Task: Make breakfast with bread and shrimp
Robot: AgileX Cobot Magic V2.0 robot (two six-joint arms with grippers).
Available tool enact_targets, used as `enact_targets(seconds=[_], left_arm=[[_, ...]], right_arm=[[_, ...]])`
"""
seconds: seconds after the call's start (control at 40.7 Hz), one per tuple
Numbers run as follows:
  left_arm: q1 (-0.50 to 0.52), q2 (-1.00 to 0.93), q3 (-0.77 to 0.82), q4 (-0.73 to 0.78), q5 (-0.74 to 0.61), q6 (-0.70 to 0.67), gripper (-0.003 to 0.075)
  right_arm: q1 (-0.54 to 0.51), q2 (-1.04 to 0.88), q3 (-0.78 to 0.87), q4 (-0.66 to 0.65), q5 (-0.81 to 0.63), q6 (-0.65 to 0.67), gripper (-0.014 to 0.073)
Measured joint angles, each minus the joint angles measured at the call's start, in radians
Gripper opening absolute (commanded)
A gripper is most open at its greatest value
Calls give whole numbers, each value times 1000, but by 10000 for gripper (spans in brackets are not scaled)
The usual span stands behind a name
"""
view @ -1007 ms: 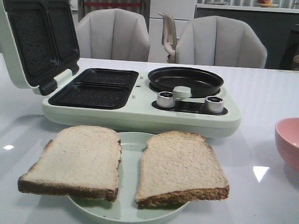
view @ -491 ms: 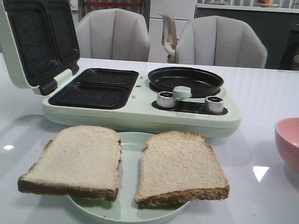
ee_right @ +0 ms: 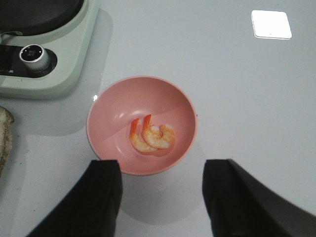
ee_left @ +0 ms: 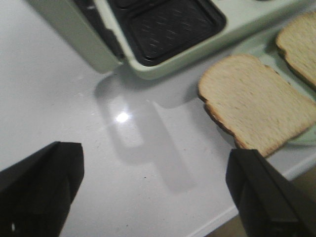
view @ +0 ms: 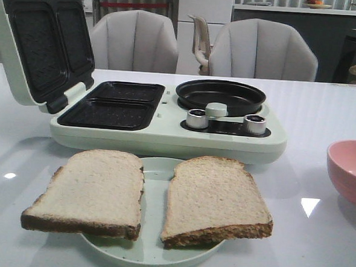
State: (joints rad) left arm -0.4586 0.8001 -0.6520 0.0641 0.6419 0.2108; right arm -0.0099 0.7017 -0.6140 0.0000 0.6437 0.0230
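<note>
Two bread slices [view: 147, 195] lie side by side on a plate [view: 149, 253] on the table [view: 316, 239], in front of an open cooker [view: 167, 118]. Two shrimp [ee_right: 152, 136] sit in a pink bowl [ee_right: 113, 108]. The left pincer [ee_left: 148, 190] and right pincer [ee_right: 162, 197] hover with fingers apart, empty. Judged best: lower squarely over one slice's edge, gripping lightly to avoid tearing

Two bread slices [view: 149, 195] are lying side by side on a plate [view: 152, 253] at the front of the desk [view: 316, 251]. Directly behind the plate, the breakfast maker [view: 167, 118] is sitting with its lid [view: 38, 43] standing open at the left. To the right, a bowl [view: 350, 171] is holding the shrimp [ee_right: 150, 136]. Two chairs [view: 201, 44] are standing behind the desk.
</note>
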Motion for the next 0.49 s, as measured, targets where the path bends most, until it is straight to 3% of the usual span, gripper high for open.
enact_targets(seconds=[0.221, 0.344, 0.491], left_arm=[[-364, 136, 122, 315, -49, -17, 562], [-522, 248, 150, 564, -43, -218, 562], [-635, 409, 151, 864, -11, -493, 562]], right_arm=[[0, 0, 0, 0, 0, 0, 484], [0, 0, 0, 0, 0, 0, 484], [0, 0, 0, 0, 0, 0, 484]])
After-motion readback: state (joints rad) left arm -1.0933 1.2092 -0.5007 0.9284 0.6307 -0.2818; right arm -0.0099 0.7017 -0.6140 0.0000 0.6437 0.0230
